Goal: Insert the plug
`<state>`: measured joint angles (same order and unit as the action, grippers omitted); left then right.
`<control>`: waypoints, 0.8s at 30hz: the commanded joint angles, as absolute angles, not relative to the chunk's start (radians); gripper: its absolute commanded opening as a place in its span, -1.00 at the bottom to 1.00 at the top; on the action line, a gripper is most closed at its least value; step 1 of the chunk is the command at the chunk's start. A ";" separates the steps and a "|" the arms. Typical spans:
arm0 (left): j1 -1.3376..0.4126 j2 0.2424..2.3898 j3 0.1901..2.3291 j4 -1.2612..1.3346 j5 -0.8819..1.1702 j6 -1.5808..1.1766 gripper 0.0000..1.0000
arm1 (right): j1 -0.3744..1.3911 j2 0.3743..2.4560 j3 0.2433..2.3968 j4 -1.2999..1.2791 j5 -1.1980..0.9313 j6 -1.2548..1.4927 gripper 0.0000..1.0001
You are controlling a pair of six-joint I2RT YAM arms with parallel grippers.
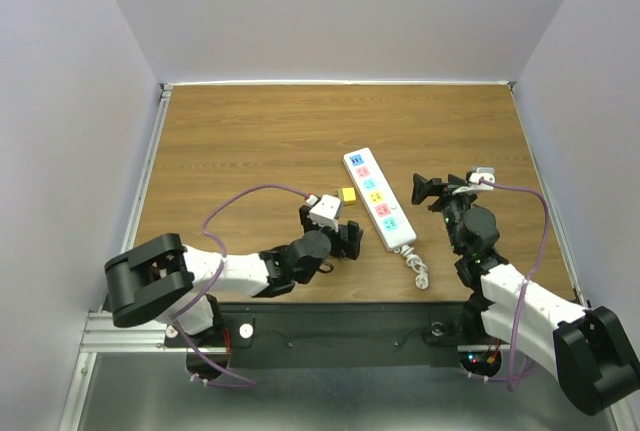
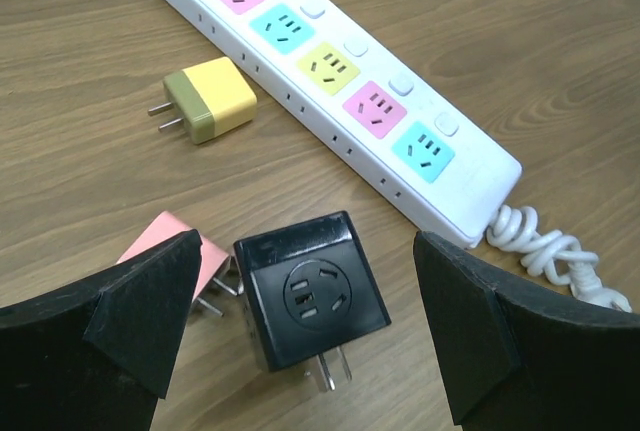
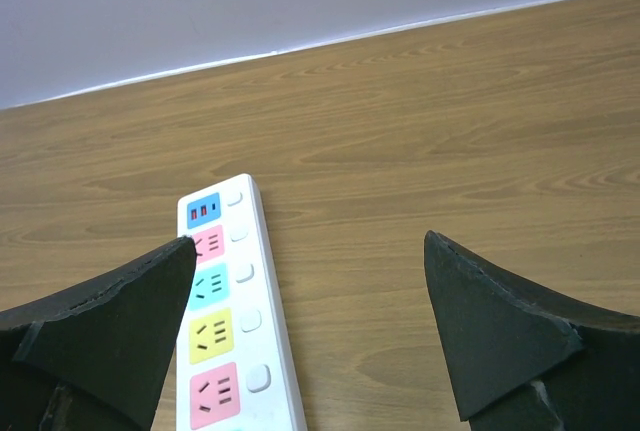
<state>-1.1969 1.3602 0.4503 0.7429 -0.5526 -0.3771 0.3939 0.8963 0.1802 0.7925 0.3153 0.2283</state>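
Observation:
A black cube plug point(image 2: 310, 291) lies on the wood table with its prongs pointing toward the camera. It sits between the fingers of my open left gripper point(image 2: 305, 246), untouched. A pink plug point(image 2: 172, 243) lies just left of it, partly hidden by my left finger. A yellow plug point(image 2: 208, 101) lies further off, beside the white power strip point(image 2: 330, 71) with coloured sockets. In the top view my left gripper point(image 1: 346, 240) is near the strip's point(image 1: 378, 197) front end. My right gripper point(image 3: 308, 241) is open and empty above the table, right of the strip point(image 3: 225, 321).
The strip's coiled white cord point(image 1: 416, 267) lies at its near end, between the two arms; it also shows in the left wrist view point(image 2: 545, 249). Grey walls close in the table on three sides. The yellow plug point(image 1: 348, 194) lies left of the strip.

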 commanded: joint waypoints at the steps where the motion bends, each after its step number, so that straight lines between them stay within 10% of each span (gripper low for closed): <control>1: -1.203 1.436 0.532 0.759 -0.606 -0.377 0.97 | 0.399 0.888 0.202 0.815 0.339 0.230 1.00; 24: -1.229 1.615 0.666 0.538 -0.587 -0.405 0.90 | 0.400 0.896 0.207 0.811 0.342 0.229 1.00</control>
